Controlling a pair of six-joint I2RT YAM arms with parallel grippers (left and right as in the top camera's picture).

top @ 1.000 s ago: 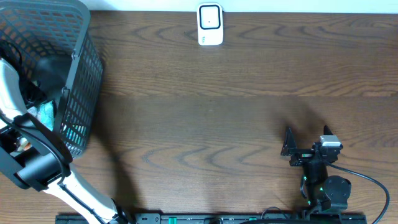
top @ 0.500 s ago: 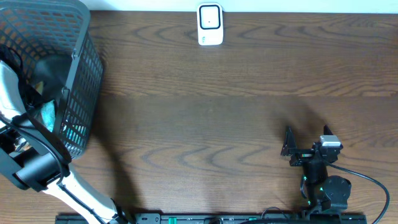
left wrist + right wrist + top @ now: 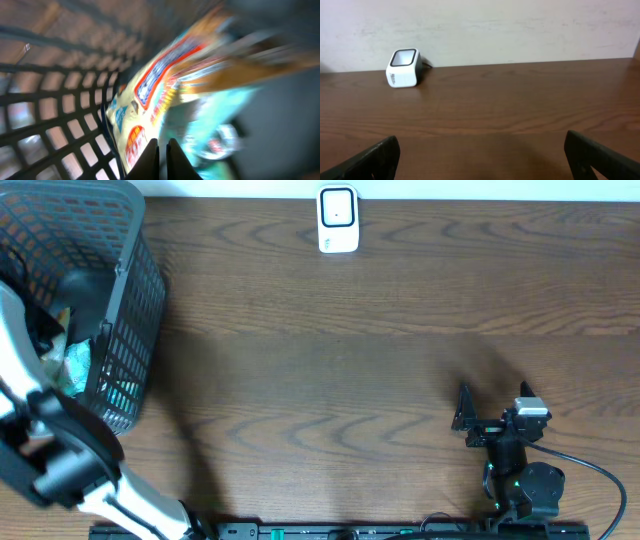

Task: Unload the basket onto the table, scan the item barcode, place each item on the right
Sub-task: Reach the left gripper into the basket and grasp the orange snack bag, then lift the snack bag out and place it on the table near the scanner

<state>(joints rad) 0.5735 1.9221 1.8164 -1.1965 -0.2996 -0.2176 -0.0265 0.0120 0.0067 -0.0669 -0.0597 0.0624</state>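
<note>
There is one basket (image 3: 140,280), one barcode scanner (image 3: 338,220) and two robot arms on one brown wooden bench (image 3: 350,360).

The basket is black plastic with a grid of holes. It stands in the far left corner. The left arm (image 3: 60,470), white and black, reaches down into it. Inside lies one snack bag (image 3: 165,85). It is shiny and crinkly, pale yellow with a red and blue label. Something teal lies under it. The wrist picture is very blurry, so I cannot count what else is in there.

The left gripper (image 3: 162,150) has its jaws squeezed together, with only a thin slit between them. They sit right at the bottom edge of the snack bag. I cannot tell if they pinch a bit of the bag.

The scanner is small, white and boxy with round corners and a dark window on top. It stands at the far edge of the bench, well apart from the basket. The bare wood lies between them.

The right gripper (image 3: 481,145) sits near the front right, low over the bench. Its jaws are wide and hold nothing. It faces the far edge of the bench, to the right of the scanner (image 3: 403,68).
</note>
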